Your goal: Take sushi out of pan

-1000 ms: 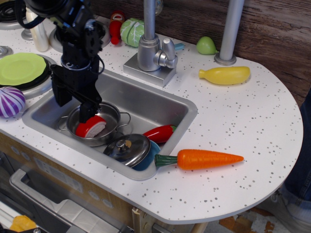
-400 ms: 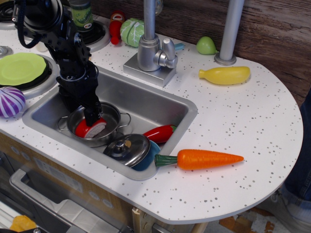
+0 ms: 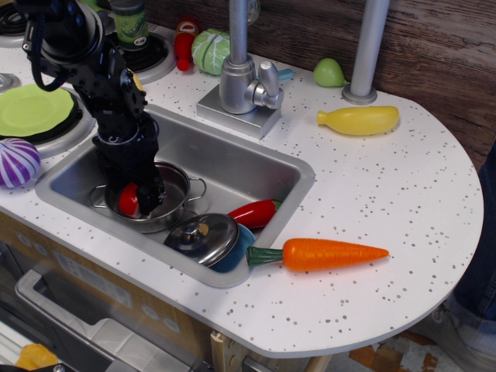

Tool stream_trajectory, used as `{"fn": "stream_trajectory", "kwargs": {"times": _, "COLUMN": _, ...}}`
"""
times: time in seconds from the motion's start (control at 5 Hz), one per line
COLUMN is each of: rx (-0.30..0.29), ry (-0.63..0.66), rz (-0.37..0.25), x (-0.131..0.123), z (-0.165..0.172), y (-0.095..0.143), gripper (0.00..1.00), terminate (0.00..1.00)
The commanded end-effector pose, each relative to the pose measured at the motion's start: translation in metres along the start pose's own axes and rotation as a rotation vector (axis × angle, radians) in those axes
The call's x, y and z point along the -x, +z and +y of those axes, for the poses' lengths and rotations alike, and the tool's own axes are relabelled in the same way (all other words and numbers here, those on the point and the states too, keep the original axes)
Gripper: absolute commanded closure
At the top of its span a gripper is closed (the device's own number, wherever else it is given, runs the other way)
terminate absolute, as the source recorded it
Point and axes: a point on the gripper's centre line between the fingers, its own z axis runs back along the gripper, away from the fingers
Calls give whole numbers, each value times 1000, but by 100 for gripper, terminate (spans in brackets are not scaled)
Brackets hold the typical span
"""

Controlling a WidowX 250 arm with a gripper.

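I see my pincer (image 3: 133, 200) reaching down into the pan (image 3: 174, 186), and its black fingers (image 3: 149, 194) are open beside the sushi (image 3: 129, 199), so it is not pinching the sushi. Only the red side of the sushi shows, at the left edge of the pincer, and it is inside the pan, low by the pan's near-left wall; I cannot tell if it touches the bottom. The pan sits in the left part of the sink (image 3: 256, 167), around and under the pincer, with one wire handle to the right of the pincer and one to the left. Just to the right of the pincer and nearer to the camera, the blue pot (image 3: 236, 252) with its steel lid (image 3: 203, 236) leans at the front wall of the sink, and the lid is tilted. The chili (image 3: 254, 212) lies in the sink to the right of the pincer, touching the pot. Further right, on the worktop (image 3: 372, 194), the carrot (image 3: 325, 253) lies with its green end beside the pot. The tap (image 3: 242, 77) stands behind the pincer and to the right, at the back rim of the sink. Left of the pincer there is a green plate (image 3: 31, 110) and a purple and white onion (image 3: 17, 162). Far to the right and behind lie a yellow squash (image 3: 360, 119) and a green pear (image 3: 328, 73).
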Motion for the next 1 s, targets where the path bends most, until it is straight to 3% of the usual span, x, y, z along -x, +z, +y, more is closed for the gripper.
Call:
{"fn": "stream_trajectory", "kwargs": {"times": 0.0, "rx": -33, "ry": 12, "rz": -11, "x": -11, "z": -5, "y": 34, "gripper": 0, "terminate": 0}}
{"fn": "stream_trajectory", "kwargs": {"times": 0.4, "rx": -12, "ry": -12, "rz": -67, "x": -10, "z": 3, "y": 11, "gripper": 0, "terminate": 0}}
{"fn": "stream_trajectory", "kwargs": {"times": 0.8, "rx": -9, "ry": -29, "rz": -77, "x": -10, "z": 12, "y": 4, "gripper": 0, "terminate": 0}}
